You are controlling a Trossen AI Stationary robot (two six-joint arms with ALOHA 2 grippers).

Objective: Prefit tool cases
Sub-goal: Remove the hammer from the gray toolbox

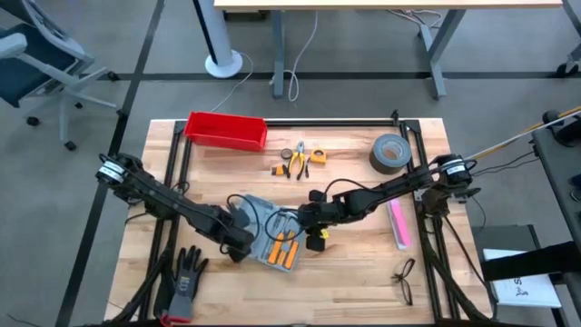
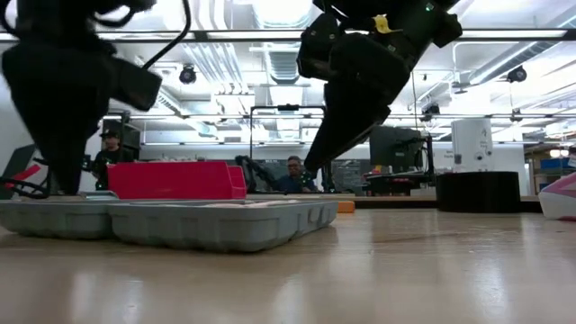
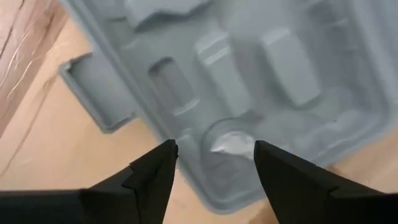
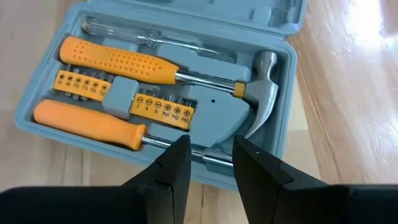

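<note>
The grey-blue tool case (image 1: pixel 268 232) lies open and flat on the wooden table, also visible in the low view (image 2: pixel 207 220). One half holds an orange-handled screwdriver (image 4: pixel 118 59), a hammer (image 4: pixel 261 81) and orange bit strips (image 4: pixel 161 109). The other half is bare grey moulding (image 3: pixel 261 68). My left gripper (image 3: pixel 214 152) is open, fingers pointing down over the near rim of the bare half. My right gripper (image 4: pixel 211 146) is open with a narrow gap and hangs above the tool-filled half (image 2: pixel 317 162), clear of it. My left gripper stands open over the bare half's rim (image 3: pixel 224 186), coming from above. One fingertip (image 3: pixel 168 152) and the other (image 3: pixel 261 149) straddle a round recess. I cannot tell whether they touch the plastic.
A red bin (image 1: pixel 227 130) sits at the far left. Loose pliers and orange tools (image 1: pixel 295 159) and a tape roll (image 1: pixel 390 153) lie beyond the case. A pink object (image 1: pixel 398 222) and glasses (image 1: pixel 404 280) lie on the right, a black glove (image 1: pixel 186 277) near left. People sit in the room behind.
</note>
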